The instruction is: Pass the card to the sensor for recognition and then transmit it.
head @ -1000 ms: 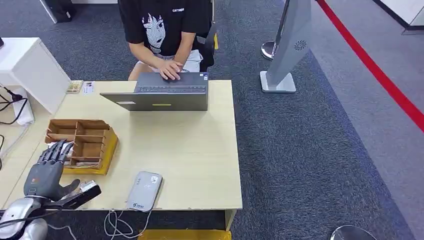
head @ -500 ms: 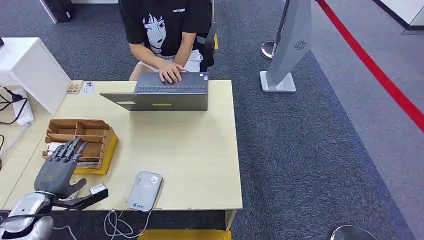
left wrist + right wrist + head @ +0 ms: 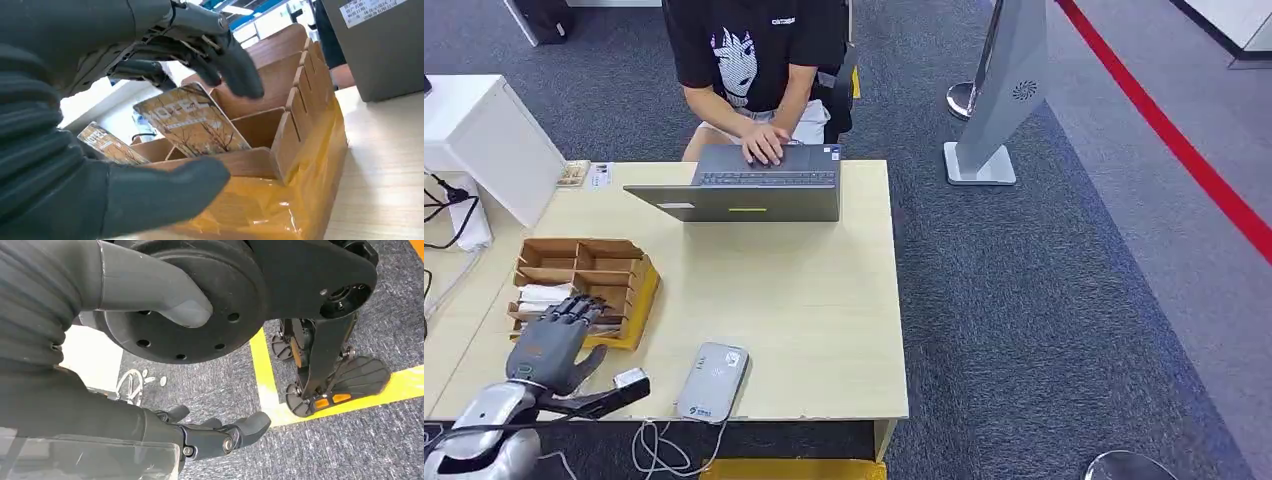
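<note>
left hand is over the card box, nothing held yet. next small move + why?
Probably close the left hand on the upright hotel card. In the left wrist view the fingers hover above the card's top edge and the thumb sits in front of the cardboard organizer, apparently without contact. The reader waits nearby on the table.

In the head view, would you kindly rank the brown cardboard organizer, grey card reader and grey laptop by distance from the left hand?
1. Brown cardboard organizer, under the left hand.
2. Grey card reader, at the table's near edge.
3. Grey laptop, at the far edge.
</note>
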Robot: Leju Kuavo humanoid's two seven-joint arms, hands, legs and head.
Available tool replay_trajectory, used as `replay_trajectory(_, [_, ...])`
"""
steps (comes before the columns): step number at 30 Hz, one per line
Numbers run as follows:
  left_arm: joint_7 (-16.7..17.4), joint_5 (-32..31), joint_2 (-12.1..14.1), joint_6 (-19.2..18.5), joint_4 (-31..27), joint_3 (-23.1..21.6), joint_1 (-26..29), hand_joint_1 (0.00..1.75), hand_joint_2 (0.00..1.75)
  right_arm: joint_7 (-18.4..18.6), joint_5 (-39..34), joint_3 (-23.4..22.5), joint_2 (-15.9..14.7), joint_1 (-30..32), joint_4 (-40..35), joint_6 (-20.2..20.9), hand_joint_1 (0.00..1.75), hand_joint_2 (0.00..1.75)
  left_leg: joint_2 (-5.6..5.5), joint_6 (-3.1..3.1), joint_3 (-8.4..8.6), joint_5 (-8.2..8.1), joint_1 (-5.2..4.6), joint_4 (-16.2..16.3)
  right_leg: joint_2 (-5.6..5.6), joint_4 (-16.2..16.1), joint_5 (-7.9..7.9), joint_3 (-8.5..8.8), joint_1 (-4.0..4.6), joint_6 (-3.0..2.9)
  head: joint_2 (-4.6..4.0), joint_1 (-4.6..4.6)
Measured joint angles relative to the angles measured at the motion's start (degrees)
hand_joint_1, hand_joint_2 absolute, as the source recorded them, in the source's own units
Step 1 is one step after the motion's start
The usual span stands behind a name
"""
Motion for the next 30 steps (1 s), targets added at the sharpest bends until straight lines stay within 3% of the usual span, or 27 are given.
replay_trajectory(17, [0.74,2.34,1.49,2.64,-3.82,0.04,-1.46,1.75,1.75,0.33,0.92,-0.68,0.00,0.01,0.00,-0.11,0.00,1.75,0.00,0.00,-0.01,0.00,0.01,0.00,-0.01,0.00,0.00,0.00,0.01,0.00,0.00,-0.02])
replay_trajectory(30, [0.72,4.22,4.70,2.71,-7.41,1.57,-8.67,1.75,1.75,0.42,2.27,-0.72,0.00,-0.01,0.00,0.00,0.00,1.75,-0.02,-0.02,-0.01,0.04,0.02,0.00,-0.01,0.01,0.03,0.01,0.01,0.03,0.00,-0.02])
